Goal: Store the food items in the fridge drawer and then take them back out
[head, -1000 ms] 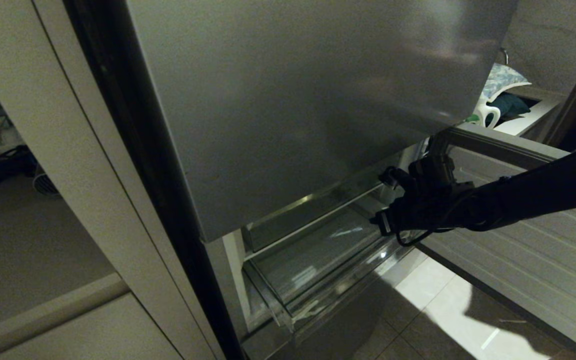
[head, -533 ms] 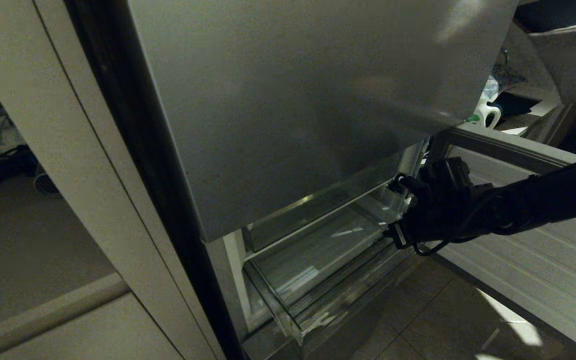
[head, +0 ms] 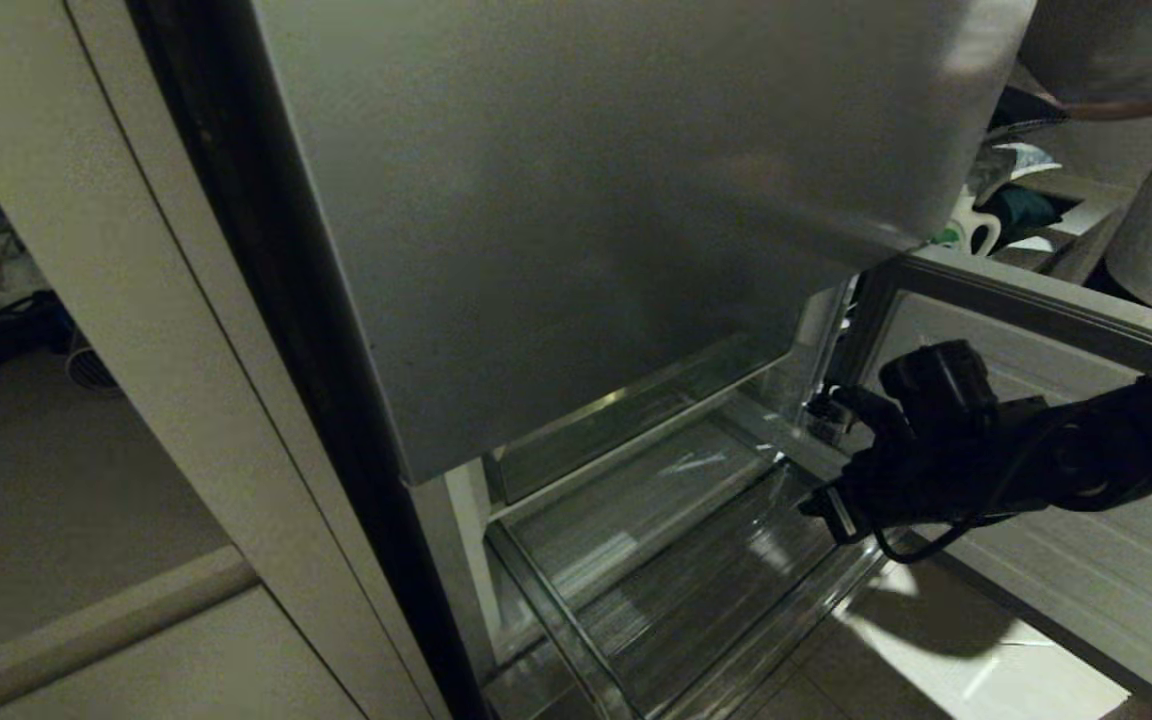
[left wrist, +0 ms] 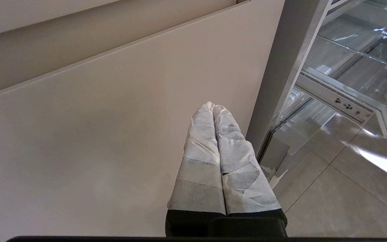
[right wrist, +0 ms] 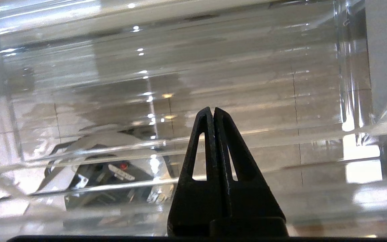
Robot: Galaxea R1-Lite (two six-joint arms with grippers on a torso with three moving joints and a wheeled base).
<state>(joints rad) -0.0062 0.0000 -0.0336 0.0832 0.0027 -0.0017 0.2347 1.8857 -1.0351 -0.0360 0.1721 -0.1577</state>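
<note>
Fridge drawer: clear plastic bin, ribbed bottom, thick clear front lip, pulled out below the grey steel door panel. Floor tiles show through its bottom; no contents visible. Right pincer at the drawer's front right corner, fingers pressed together, nothing between them; the right wrist view looks through the clear lip. Left pincer parked beside the beige cabinet panel, well apart from the drawer, wrapped fingers together.
</note>
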